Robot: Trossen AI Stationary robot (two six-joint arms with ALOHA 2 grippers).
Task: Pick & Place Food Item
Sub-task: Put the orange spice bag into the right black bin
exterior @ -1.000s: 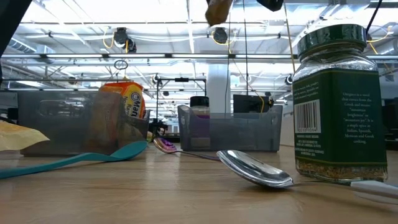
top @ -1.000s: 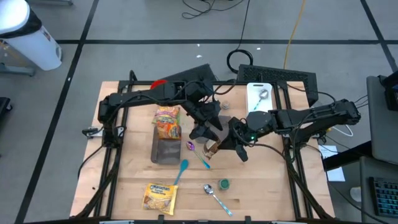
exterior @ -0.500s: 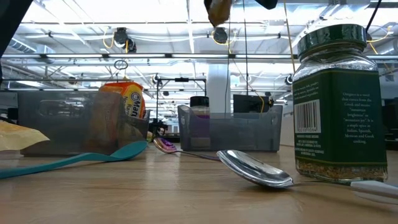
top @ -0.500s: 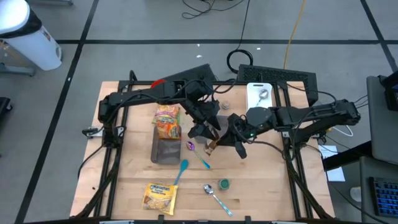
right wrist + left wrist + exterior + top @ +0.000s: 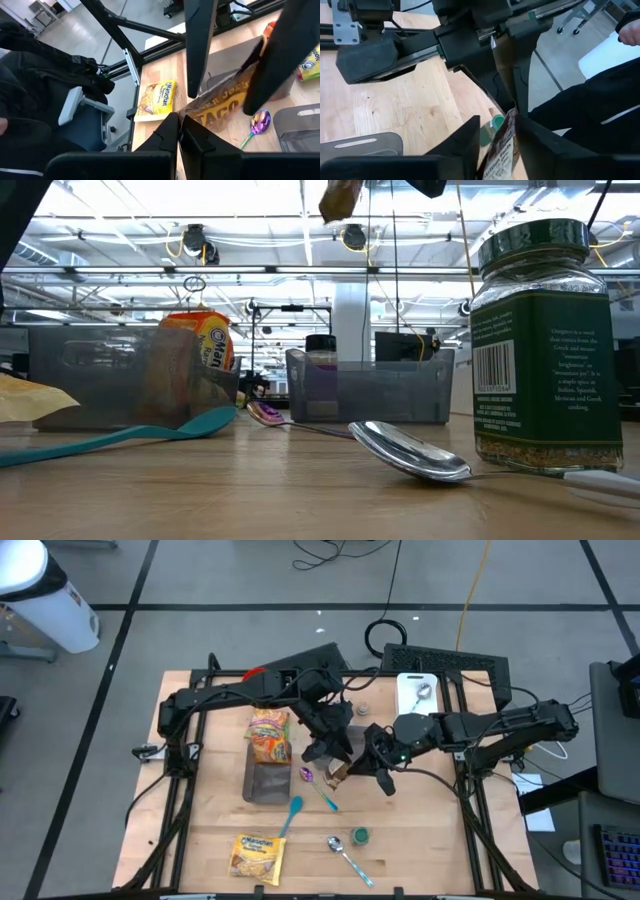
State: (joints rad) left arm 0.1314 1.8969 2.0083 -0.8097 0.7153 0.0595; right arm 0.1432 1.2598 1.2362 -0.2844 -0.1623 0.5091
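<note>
Brown taco-seasoning packet (image 5: 337, 772) hangs in mid-air above the table's middle, pinched by the right gripper (image 5: 352, 770) while the left gripper (image 5: 330, 756) closes around it, so the pick is done and placing remains.

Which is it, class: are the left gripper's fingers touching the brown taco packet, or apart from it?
Apart from it. The left wrist view shows the left gripper with both fingers still open around the brown taco packet.
</note>
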